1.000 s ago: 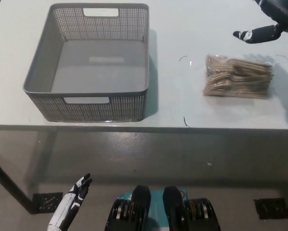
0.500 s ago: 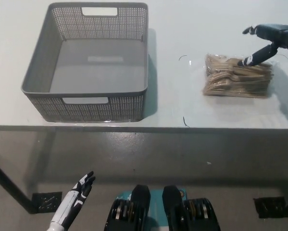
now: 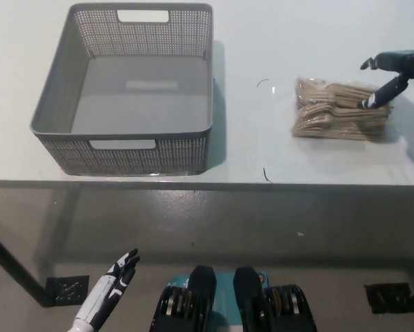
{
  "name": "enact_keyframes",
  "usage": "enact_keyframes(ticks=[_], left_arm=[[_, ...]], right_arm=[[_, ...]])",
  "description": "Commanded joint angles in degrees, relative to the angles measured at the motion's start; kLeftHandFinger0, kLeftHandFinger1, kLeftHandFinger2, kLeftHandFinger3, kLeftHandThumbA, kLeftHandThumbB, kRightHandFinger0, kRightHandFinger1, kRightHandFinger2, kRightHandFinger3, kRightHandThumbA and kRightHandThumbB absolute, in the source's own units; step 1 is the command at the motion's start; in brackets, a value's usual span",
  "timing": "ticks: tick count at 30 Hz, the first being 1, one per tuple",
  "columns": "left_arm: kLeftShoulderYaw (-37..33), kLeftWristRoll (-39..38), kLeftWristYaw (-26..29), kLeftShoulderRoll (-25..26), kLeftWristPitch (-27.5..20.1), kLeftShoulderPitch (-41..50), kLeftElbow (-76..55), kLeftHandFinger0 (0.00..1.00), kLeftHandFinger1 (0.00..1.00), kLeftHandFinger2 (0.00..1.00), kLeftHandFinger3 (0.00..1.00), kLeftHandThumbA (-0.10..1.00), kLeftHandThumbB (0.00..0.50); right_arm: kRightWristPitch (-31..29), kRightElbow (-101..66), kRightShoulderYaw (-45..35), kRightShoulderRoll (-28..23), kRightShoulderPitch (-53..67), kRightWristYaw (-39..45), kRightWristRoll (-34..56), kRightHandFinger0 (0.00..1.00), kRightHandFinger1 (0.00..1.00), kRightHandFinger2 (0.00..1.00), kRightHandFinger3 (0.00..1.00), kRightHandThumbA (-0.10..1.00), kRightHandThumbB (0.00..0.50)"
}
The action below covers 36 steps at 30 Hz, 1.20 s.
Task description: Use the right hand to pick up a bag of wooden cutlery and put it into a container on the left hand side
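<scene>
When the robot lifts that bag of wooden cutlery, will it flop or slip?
Probably a little floppy: the bag of wooden cutlery is clear film around loose pieces, so they may shift. Likely light, since it's thin wood. The shiny wrap could slip under the black right hand, whose fingers only touch its right end.

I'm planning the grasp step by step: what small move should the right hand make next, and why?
Probably lower and close the fingers around the bag of wooden cutlery: the right hand is open over its right end, one fingertip apparently touching it, and the bag lies flat on the table.
</scene>
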Motion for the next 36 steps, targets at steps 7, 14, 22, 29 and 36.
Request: enact_keyframes(ticks=[7, 14, 22, 29, 36], left_arm=[[0.1, -0.4, -1.4, 1.5, -2.2, -1.3, -0.7, 1.00, 1.00, 1.00, 1.00, 1.00, 0.453], [-0.5, 0.1, -1.9, 1.4, -2.2, -1.4, -0.8, 1.00, 1.00, 1.00, 1.00, 1.00, 0.419], [-0.6, 0.4, -2.4, 1.7, -2.2, -1.8, -1.1, 1.00, 1.00, 1.00, 1.00, 1.00, 0.408], [-1.0, 0.5, -2.9, 1.8, -2.2, -1.9, -1.2, 1.00, 1.00, 1.00, 1.00, 1.00, 0.414], [-1.5, 1.8, -3.0, 2.0, -2.2, -3.0, -1.0, 1.00, 1.00, 1.00, 1.00, 1.00, 0.443]], right_arm=[[-4.2, 9.6, 1.3, 1.9, -6.3, -2.3, -2.2, 1.00, 1.00, 1.00, 1.00, 0.70, 0.500], [-6.0, 16.9, 2.0, 5.2, -6.4, -4.2, -2.4, 1.00, 1.00, 1.00, 1.00, 0.70, 0.500], [-8.3, 23.5, 1.6, 9.4, -7.9, -7.6, -1.5, 1.00, 1.00, 1.00, 1.00, 0.68, 0.500], [-8.6, 25.6, 2.3, 12.0, -7.3, -9.9, -2.1, 1.00, 1.00, 1.00, 1.00, 0.68, 0.500], [-9.6, 26.8, 1.2, 13.4, -7.9, -11.1, -1.0, 1.00, 1.00, 1.00, 1.00, 0.67, 0.500]])
